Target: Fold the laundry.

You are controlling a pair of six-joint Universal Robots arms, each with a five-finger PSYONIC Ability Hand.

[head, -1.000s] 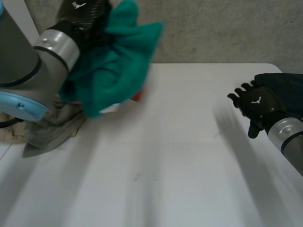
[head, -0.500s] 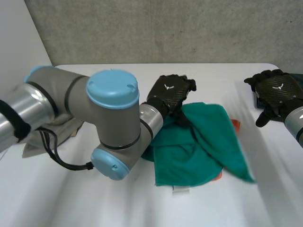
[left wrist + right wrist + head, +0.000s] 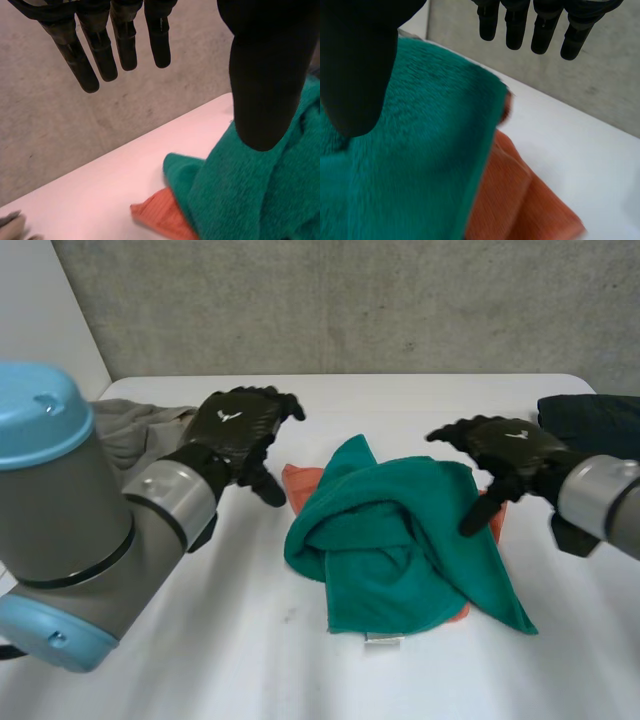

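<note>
Both left hand (image 3: 238,427), right hand (image 3: 510,450): fingers apart, empty; green towel (image 3: 400,550) atop orange cloth (image 3: 302,483).

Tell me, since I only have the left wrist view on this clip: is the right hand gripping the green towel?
Observer: No. The right hand is above the green towel's right edge, fingers straight, holding nothing.
Operator: Where does the orange cloth at the towel's edge go?
Observer: Under the towel; it pokes out again on the other side, below the right hand.
Operator: Any other laundry over there?
Observer: A dark cloth lies beyond the right hand, at the far right.
</note>
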